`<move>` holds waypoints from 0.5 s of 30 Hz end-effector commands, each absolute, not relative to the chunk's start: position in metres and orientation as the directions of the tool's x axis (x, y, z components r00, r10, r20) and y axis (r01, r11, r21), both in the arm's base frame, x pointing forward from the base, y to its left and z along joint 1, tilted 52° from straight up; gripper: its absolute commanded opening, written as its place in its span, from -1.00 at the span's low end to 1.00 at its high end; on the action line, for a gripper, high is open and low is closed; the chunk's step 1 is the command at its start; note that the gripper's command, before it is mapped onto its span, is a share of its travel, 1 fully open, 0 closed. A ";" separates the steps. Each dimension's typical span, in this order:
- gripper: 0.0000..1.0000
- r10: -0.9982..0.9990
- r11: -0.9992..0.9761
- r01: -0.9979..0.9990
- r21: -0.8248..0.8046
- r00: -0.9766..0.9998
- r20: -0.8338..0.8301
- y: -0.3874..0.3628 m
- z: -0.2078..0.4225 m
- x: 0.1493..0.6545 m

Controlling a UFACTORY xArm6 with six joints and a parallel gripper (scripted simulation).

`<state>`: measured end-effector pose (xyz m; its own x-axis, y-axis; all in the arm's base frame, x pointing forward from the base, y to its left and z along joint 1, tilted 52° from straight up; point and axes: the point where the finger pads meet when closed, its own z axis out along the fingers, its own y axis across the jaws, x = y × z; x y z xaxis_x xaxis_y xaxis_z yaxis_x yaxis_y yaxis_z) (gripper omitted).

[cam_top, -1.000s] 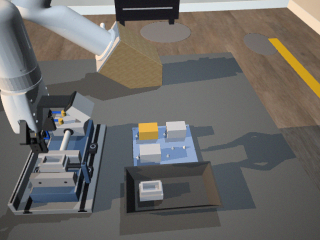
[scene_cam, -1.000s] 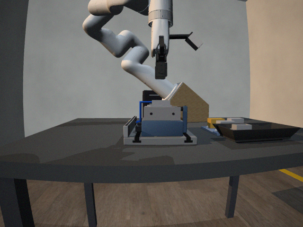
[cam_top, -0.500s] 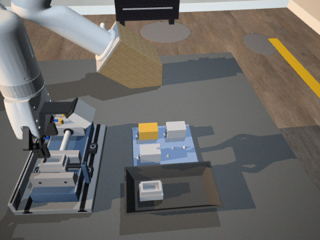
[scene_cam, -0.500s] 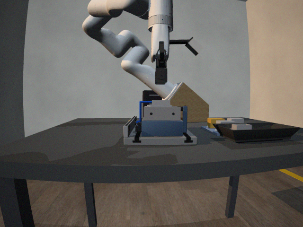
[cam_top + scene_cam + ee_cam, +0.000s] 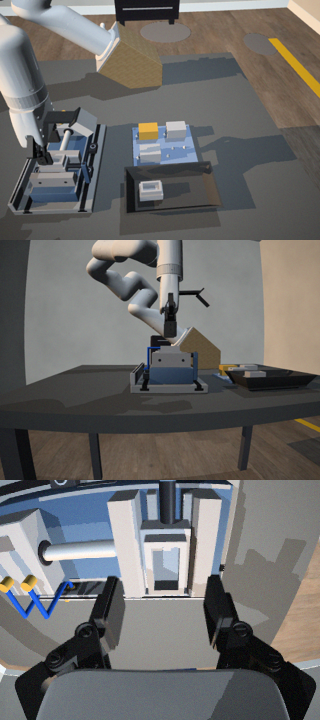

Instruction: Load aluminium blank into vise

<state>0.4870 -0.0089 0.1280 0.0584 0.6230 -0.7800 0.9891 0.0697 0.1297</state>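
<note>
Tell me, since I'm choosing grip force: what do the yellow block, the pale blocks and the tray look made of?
The yellow block looks like brass: flat golden-yellow, matte, no visible shine. The two pale blocks look like aluminium: light grey, matte. The tray looks like dark plastic or coated metal, black with glossy reflections on its walls. None of this is certain from looks alone.

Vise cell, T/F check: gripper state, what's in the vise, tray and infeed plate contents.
1. The gripper is open and holds nothing. True.
2. The vise opening is vacant. False: a pocketed finished part sits in it.
3. The outfeed tray holds one pocketed part. True.
4. Two brass blanks lie on the infeed plate. False: one brass blank and two aluminium blanks.
</note>
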 end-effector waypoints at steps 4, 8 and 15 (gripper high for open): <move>0.37 0.624 0.071 0.989 0.132 0.059 -0.779 -0.017 0.122 0.490; 0.37 0.624 0.071 0.989 0.132 0.059 -0.779 -0.020 0.119 0.490; 0.37 0.624 0.071 0.989 0.132 0.059 -0.779 -0.022 0.118 0.491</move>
<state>0.4895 -0.0216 0.1178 0.0584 0.6229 -0.7801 0.9891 0.0695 0.1295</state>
